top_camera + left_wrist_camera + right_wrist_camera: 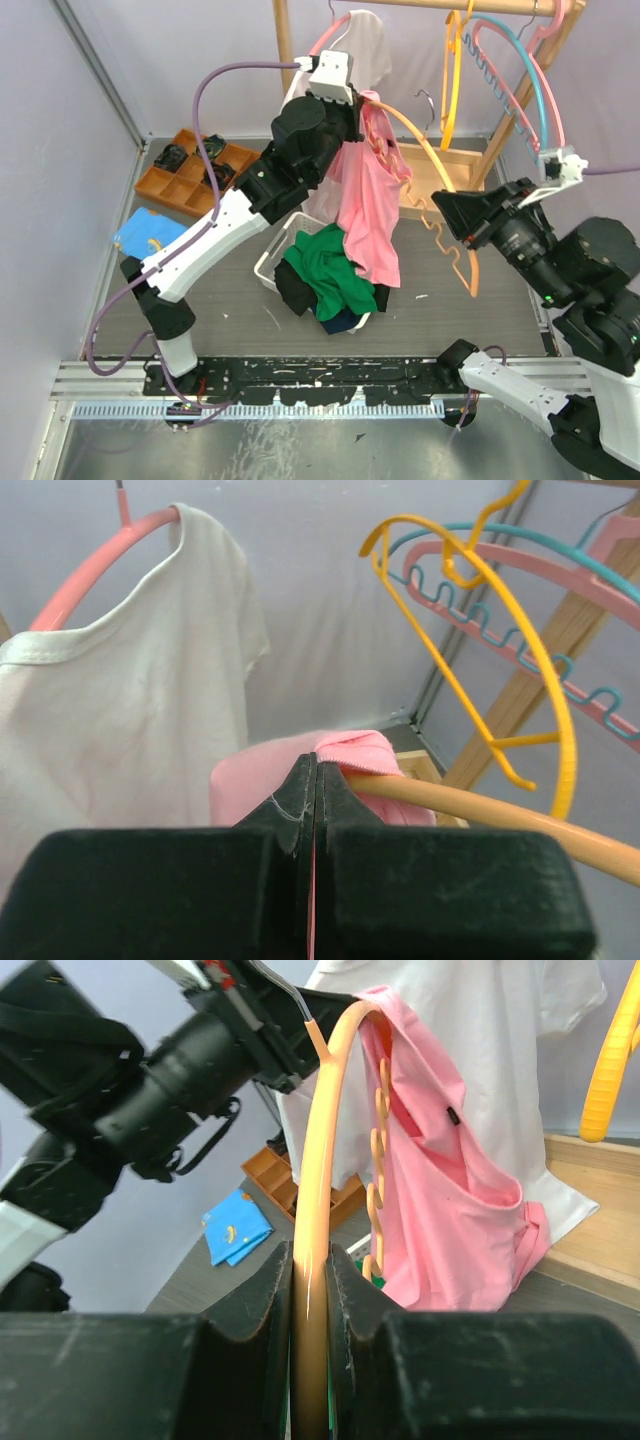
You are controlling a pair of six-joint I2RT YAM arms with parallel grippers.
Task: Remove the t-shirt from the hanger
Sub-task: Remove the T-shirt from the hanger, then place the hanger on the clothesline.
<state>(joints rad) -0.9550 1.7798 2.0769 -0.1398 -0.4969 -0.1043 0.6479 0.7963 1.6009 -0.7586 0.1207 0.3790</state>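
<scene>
Pink t-shirt [365,210] hangs up in the air from one end of an orange hanger [322,1130]. It is soft and crumpled, and it droops down in long folds. Its top is bunched over the tip of the hanger. It hangs just in front of a white t-shirt [120,710], which sits on a pink hanger [90,575].

The left gripper [315,765] is pressed together, pinching a bit of the pink cloth at the top of the shirt, right beside the hanger tip. The right gripper [308,1260] is pinching the orange hanger by its curved bar, not far from the shirt.

Only the view from above shows what is under the shirt: a white bin [268,262] full of clothes, with a green one [330,265] on top. It also shows an orange tray [185,170] and a blue cloth [150,232] off to the left.

The left wrist view shows a thin pink strip caught between the closed fingers, and a yellow hanger [480,630] close by.

The right wrist view shows a small dark tag [452,1115] on the shirt and the hanger's bumpy bar.
</scene>
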